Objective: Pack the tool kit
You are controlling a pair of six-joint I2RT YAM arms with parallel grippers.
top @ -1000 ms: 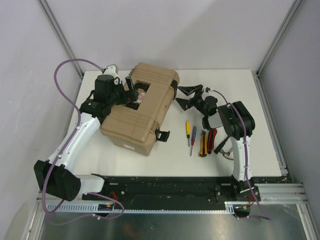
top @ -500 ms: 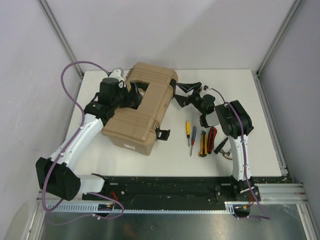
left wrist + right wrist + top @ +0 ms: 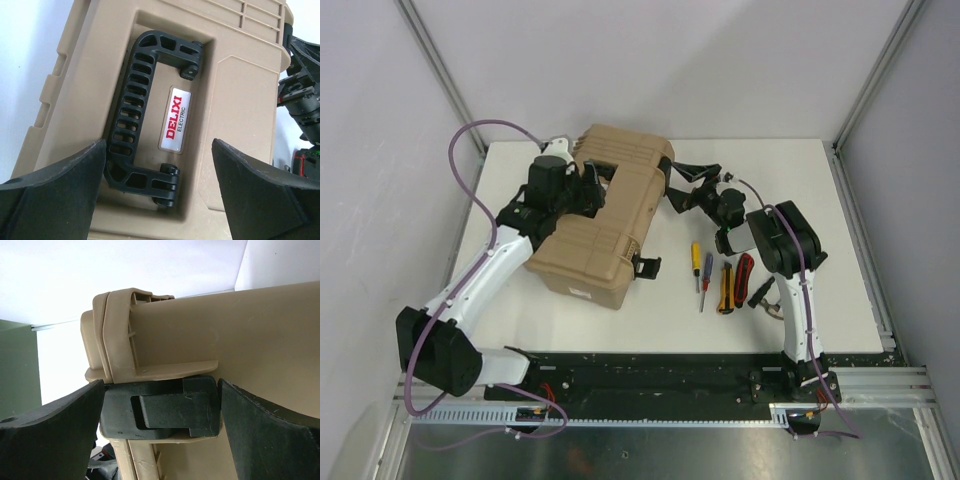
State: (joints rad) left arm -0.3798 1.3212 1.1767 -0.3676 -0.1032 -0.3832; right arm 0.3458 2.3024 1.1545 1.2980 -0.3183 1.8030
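Both spread: my left hand [image 3: 159,146] above the black ribbed handle [image 3: 127,110] of the stiff, likely heavy tan plastic case [image 3: 605,225], right hand [image 3: 161,390] straddling its black latch [image 3: 165,407].

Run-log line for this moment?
left gripper open over handle | right gripper open around side latch | tool case shut | screwdrivers on table

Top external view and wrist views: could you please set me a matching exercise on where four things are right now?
1 tool case
2 yellow-handled screwdriver
3 left gripper
4 right gripper

A open, fingers either side of a black latch
B tan, lid down, on the table
C open above the carry handle
D lying to the right of the case

Pairs: 1-B, 2-D, 3-C, 4-A.
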